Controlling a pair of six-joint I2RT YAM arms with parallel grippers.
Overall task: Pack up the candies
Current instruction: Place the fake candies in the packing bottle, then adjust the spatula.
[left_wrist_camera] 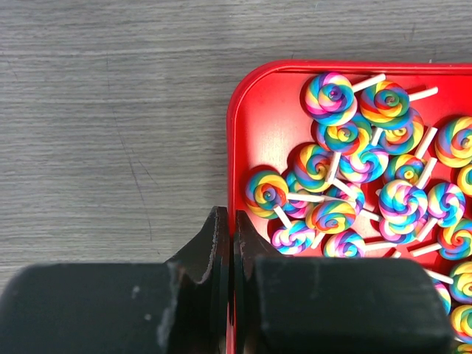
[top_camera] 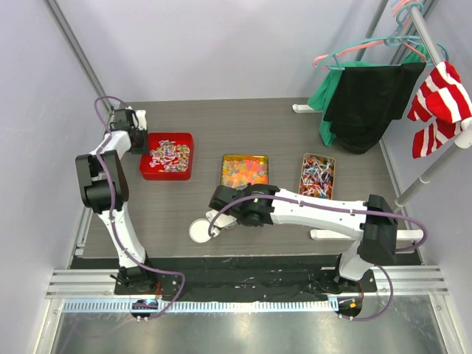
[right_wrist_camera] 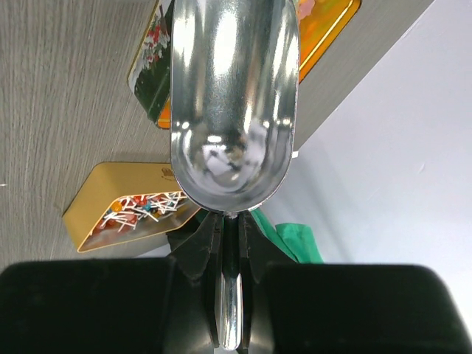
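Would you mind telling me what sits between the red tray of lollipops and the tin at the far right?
In the top view, a gold tin of gummy candies sits between the red tray and the right-hand tin.

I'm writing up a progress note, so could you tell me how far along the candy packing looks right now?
Nothing looks packed yet: the clear jar is mostly hidden under the right arm, but the three trays remain full. In hand: the right gripper is shut on the handle of a metal scoop, whose bowl is empty; the left gripper is shut on the rim of the red tray of swirl lollipops. Scooping and filling remain.
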